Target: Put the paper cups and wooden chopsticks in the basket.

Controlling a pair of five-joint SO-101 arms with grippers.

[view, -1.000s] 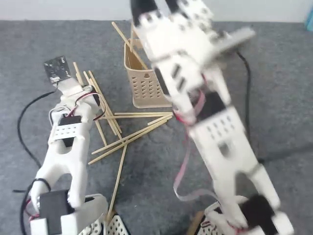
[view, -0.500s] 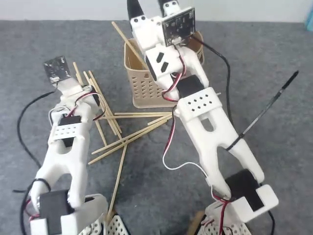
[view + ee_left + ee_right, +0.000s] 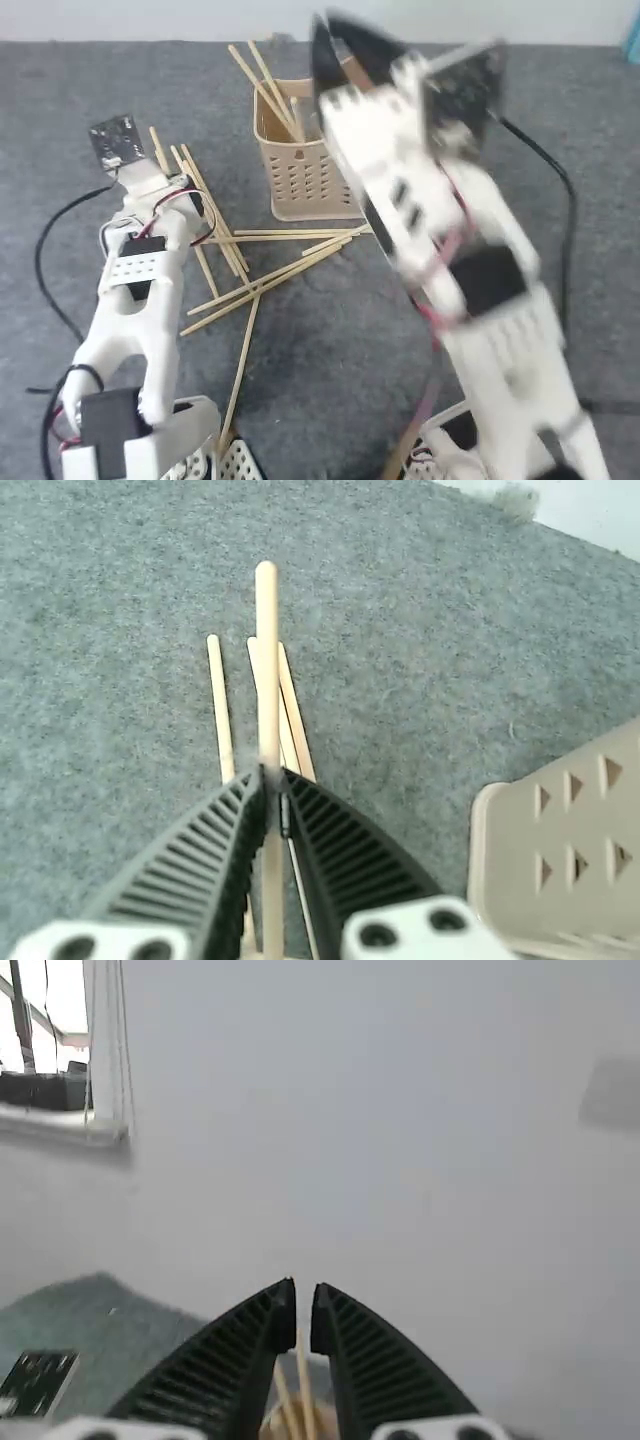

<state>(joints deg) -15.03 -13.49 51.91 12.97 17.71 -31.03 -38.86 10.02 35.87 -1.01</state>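
Chopsticks are scattered over the grey counter (image 3: pixel 330 340), while the beige perforated basket (image 3: pixel 300 180) stands near 12 o'clock in the high view. Several upright chopsticks (image 3: pixel 262 85) lean out of the basket toward 11 o'clock. The loose chopsticks (image 3: pixel 262 277) lie in a crossed fan on the counter at about 7 o'clock from the basket. Some run nearly level toward its foot and one long stick trails away toward 6 o'clock. The left arm (image 3: pixel 135 290) stretches up from 7 o'clock of the counter, and its head sits over the 9 o'clock end of that fan, well apart from the basket. The left gripper (image 3: pixel 268 780) is closed tightly on a held chopstick (image 3: pixel 265 660), which runs straight out past its tips. Below it, a few more sticks lie flat on the counter, and a corner of the basket shows off to one side. The right arm (image 3: pixel 450 250) rises from 5 o'clock and is lifted high, its head just beside the basket at 1 o'clock. The right gripper (image 3: pixel 300 1295) points at a pale wall (image 3: pixel 400 1110). Its jaws are drawn almost together with only a thin slit between them, and nothing is gripped at the tips.
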